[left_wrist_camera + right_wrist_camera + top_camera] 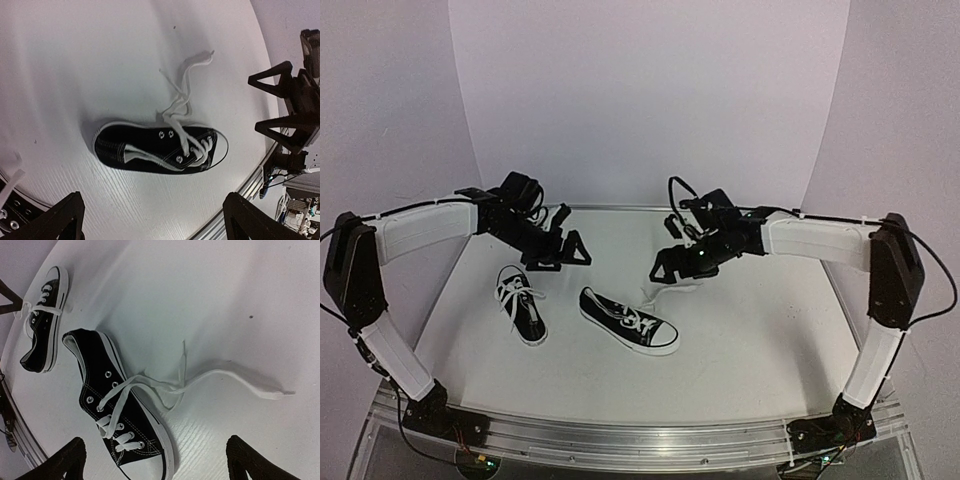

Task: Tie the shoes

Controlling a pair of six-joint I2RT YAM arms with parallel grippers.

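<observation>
Two small black sneakers with white laces lie on the white table. The left shoe (522, 305) has its laces loosely bunched on top. The right shoe (628, 320) lies toe to the right, untied, with long laces (672, 291) trailing away behind it. My left gripper (563, 257) hovers open and empty above and behind the left shoe. My right gripper (667, 252) hovers open and empty behind the right shoe, over its trailing laces. The left wrist view shows the right shoe (160, 147) beyond my open gripper (155, 225). The right wrist view shows both shoes (120, 405) (42, 320), the loose lace (225, 374) and my open gripper (155, 465).
The table (750, 340) has a metal rail (640, 440) along its near edge and flat white walls behind and at the sides. The right gripper's triangular fingers (280, 105) show at the right of the left wrist view.
</observation>
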